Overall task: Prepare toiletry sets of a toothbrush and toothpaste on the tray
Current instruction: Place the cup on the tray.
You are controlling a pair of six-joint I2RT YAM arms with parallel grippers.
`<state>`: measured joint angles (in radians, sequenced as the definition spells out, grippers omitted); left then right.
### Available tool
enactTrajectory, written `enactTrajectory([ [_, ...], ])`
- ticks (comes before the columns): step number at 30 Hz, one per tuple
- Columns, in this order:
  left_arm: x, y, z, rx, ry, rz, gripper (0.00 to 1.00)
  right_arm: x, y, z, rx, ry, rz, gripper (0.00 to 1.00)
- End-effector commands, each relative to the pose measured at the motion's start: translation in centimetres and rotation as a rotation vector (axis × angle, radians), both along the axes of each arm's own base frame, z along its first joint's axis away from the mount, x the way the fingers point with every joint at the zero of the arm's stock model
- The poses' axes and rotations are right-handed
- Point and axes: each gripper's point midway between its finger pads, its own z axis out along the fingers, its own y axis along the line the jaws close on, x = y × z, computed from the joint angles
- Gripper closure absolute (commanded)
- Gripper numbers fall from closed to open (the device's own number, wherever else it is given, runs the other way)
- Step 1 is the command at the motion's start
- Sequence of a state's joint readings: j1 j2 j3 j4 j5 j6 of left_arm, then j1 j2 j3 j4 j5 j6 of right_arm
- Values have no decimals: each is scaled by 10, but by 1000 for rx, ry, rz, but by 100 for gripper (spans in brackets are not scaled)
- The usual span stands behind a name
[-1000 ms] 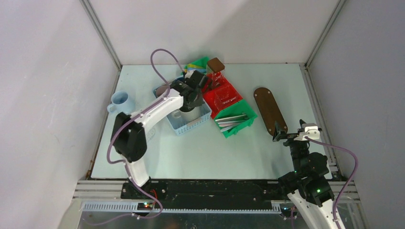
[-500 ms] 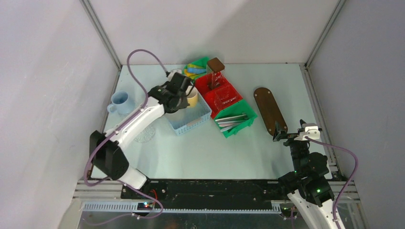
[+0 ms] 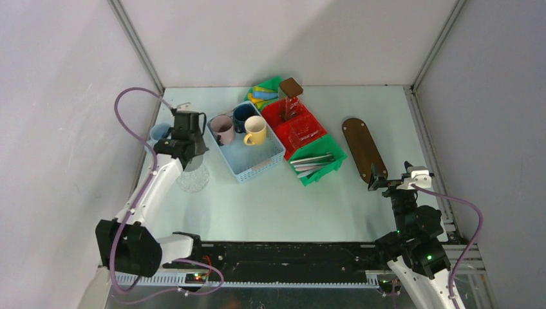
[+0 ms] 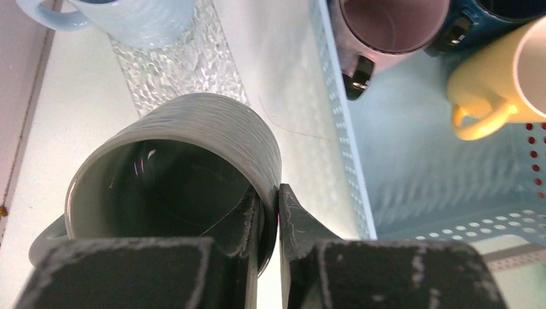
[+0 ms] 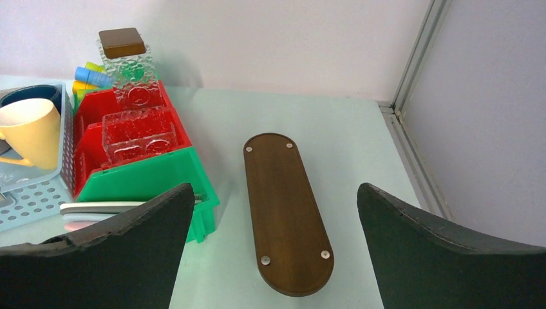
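Observation:
My left gripper (image 4: 270,207) is shut on the rim of a ribbed grey mug (image 4: 193,138), one finger inside and one outside. The mug hangs over the table left of the light blue basket (image 4: 339,122). In the top view the left gripper (image 3: 187,132) is beside a pale blue mug (image 3: 161,133). Pink (image 3: 222,128), dark blue (image 3: 243,116) and cream-yellow (image 3: 255,131) mugs stand in the basket. The dark brown oval tray (image 5: 286,212) lies bare, with my right gripper (image 5: 273,193) open just above its near end. Toothbrushes (image 5: 96,207) lie in a green bin (image 5: 148,177); coloured tubes (image 5: 90,76) are behind.
A textured glass dish (image 4: 187,61) lies near the pale blue mug (image 4: 141,16). A red bin (image 5: 122,129) holds glass blocks, with a brown-lidded glass jar (image 5: 125,56) at its far end. Enclosure walls stand close on the left, back and right.
My left arm has swung left out of the basket with the grey mug, ending beside the pale blue mug. The right arm has not moved.

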<state>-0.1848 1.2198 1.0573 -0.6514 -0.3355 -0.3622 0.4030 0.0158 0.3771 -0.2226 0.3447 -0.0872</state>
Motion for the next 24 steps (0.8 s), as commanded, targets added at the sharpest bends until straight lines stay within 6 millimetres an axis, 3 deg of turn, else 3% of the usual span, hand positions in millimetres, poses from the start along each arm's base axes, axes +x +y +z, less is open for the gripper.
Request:
enactTrajectory([
  [1,27,25,30,53,-162,-42,100,-22,-12,37,60,-143,-15,0],
  [12,35,79,4,99,-145,11,100,-22,-14,37,64,-144,-23,0],
  [24,52,87,-27,88,-73,3,100,-22,-14,37,70,-142,-24,0],
])
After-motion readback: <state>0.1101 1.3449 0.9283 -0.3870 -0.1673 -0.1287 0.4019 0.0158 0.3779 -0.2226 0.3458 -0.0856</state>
